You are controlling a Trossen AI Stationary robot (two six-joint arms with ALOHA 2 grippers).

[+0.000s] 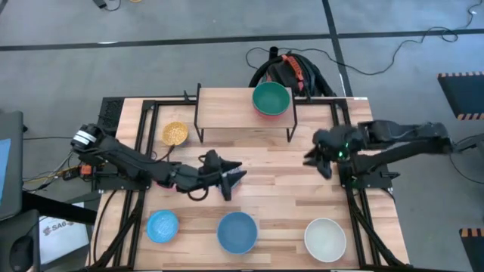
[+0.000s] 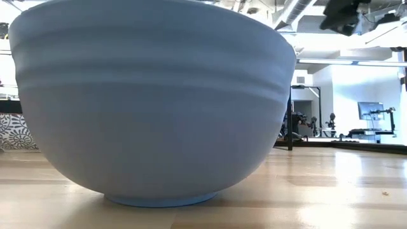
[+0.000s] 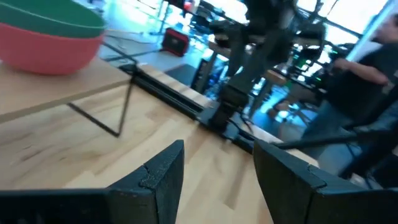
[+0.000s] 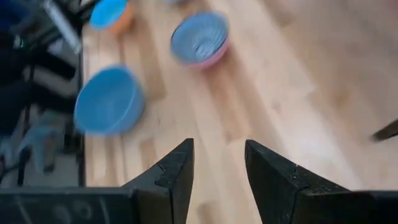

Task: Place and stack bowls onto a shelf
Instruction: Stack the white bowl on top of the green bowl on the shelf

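Wooden slatted tabletop [image 1: 302,204] fills the overhead frame. On the shelf [image 1: 227,109] at upper centre, a green bowl [image 1: 271,97] sits nested in a red bowl [image 3: 50,53]. Yellow bowl [image 1: 175,134], light blue bowl [image 1: 162,226], large blue bowl [image 1: 237,232] and cream white bowl [image 1: 325,239] remain below. Left gripper [image 1: 233,178] and right gripper [image 1: 316,160] both hover empty, fingers apart.

Pale wood-grain table [image 1: 287,189], light-wood shelf [image 1: 227,109] on thin black metal legs, matt smooth large blue bowl [image 2: 152,102]

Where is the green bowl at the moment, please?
In the high view, the green bowl sits nested in a red bowl on the shelf, toward its right end.
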